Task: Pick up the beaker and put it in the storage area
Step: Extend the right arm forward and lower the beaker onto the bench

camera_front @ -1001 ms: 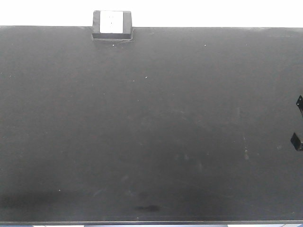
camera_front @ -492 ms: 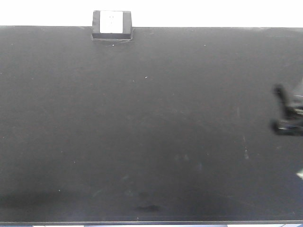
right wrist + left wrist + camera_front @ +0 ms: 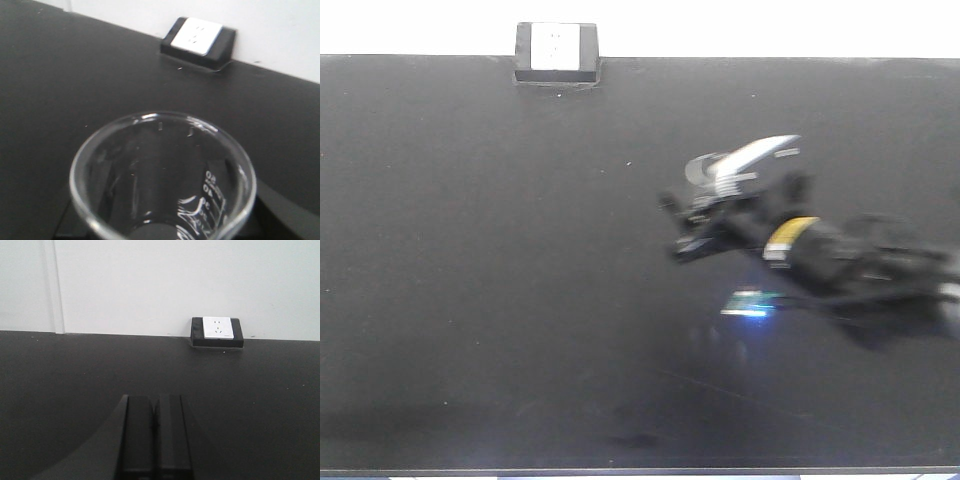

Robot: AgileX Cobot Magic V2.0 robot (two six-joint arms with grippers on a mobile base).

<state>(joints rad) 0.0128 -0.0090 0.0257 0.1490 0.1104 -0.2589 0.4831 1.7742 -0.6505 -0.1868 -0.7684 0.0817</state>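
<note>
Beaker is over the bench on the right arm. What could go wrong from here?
1. The right gripper shows motion-blurred in the front view; at that speed the glass beaker could slip or hit the hard bench on set-down.
2. The right wrist view barely shows the jaws, so the grip is hard to judge; release only once the base rests flat.

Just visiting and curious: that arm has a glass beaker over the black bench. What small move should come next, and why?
Probably lower the beaker straight down onto the benchtop. The right tool holds it over bare surface, clear of the socket block, so nothing seems to obstruct.
</note>
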